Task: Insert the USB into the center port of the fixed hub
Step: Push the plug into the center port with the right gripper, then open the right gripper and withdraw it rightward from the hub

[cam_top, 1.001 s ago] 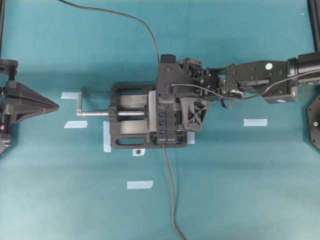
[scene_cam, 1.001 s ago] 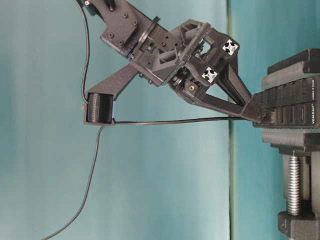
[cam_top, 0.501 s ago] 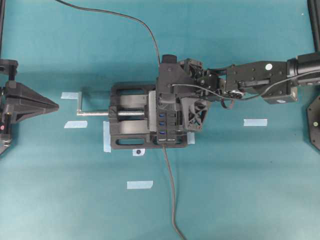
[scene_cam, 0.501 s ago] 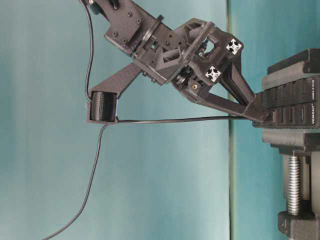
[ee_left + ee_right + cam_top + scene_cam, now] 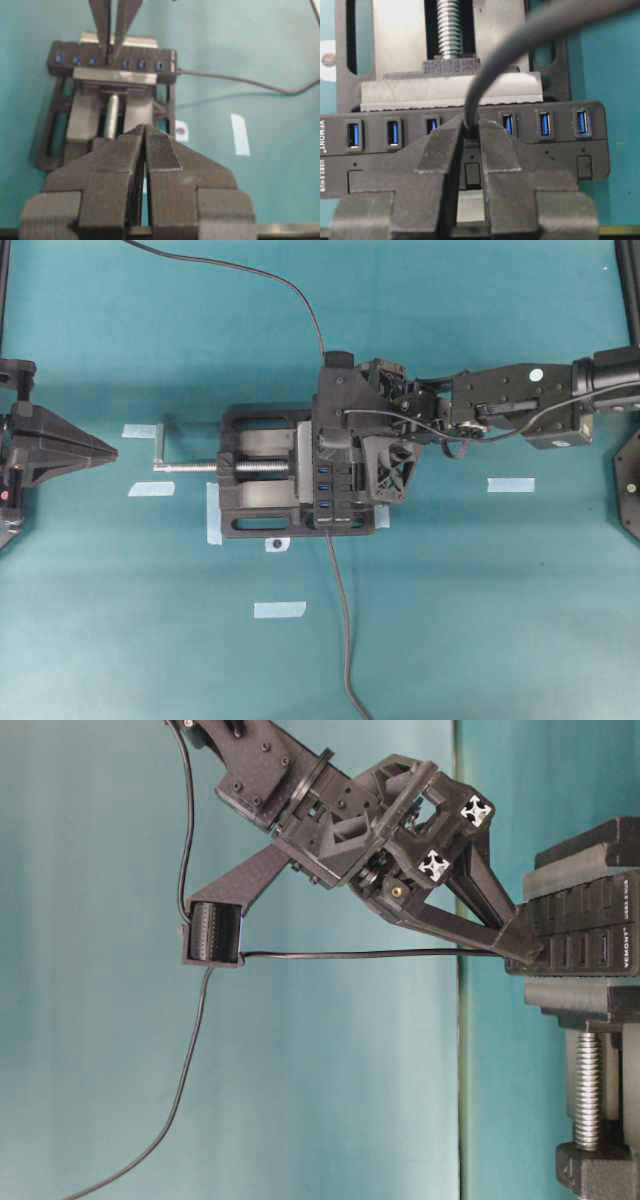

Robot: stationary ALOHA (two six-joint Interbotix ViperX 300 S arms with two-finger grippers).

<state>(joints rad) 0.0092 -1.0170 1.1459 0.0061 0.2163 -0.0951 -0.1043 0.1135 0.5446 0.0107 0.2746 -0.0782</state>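
Right hand (image 5: pixel 469 131) grips the USB (image 5: pixel 469 131) tight at the fixed hub (image 5: pixel 560 165), "VEMONT USB3.0 HUB" printed to its left; left hand (image 5: pixel 145 131) sits closed, empty.

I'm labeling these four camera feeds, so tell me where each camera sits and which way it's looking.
Overhead: above the table, looking straight down on the vise, fixed hub and both arms.
Table-level: low, rotated sideways, facing the right gripper at the hub.
Left wrist: behind the shut left gripper, facing the hub's ports from a distance.
Right wrist: behind the right gripper, close on the ports, pinching the USB.
Both wrist views share the hub's blue port row.
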